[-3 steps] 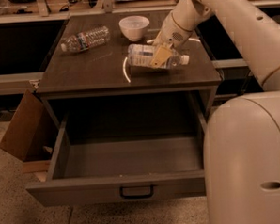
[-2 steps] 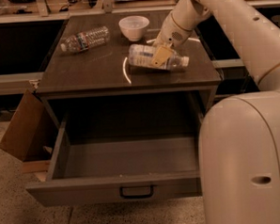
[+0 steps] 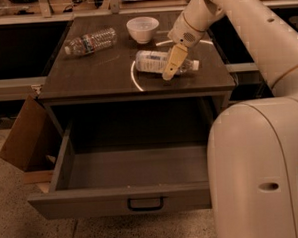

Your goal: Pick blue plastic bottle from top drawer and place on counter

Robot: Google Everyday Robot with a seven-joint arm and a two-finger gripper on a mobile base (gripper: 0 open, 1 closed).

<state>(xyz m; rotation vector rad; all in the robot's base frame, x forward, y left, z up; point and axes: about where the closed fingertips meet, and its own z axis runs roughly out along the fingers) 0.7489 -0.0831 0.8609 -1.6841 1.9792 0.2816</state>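
The blue plastic bottle [image 3: 152,61] lies on its side on the counter [image 3: 99,73], right of centre, with its white cap pointing right. My gripper [image 3: 169,66] reaches down from the upper right and sits around the bottle's cap end, partly covering it. The top drawer [image 3: 93,202] is pulled fully out below the counter. Its inside shows nothing in it, and its dark handle [image 3: 145,204] is at the centre front.
A longer ribbed clear bottle [image 3: 91,41] lies at the counter's back left. A white bowl [image 3: 143,28] stands at the back centre. A cardboard box [image 3: 22,137] leans on the cabinet's left side. My robot's pale body [image 3: 262,170] fills the lower right.
The bottle sits slightly lower and flatter on the counter than a second ago. The robot's body has shifted a little left in view.
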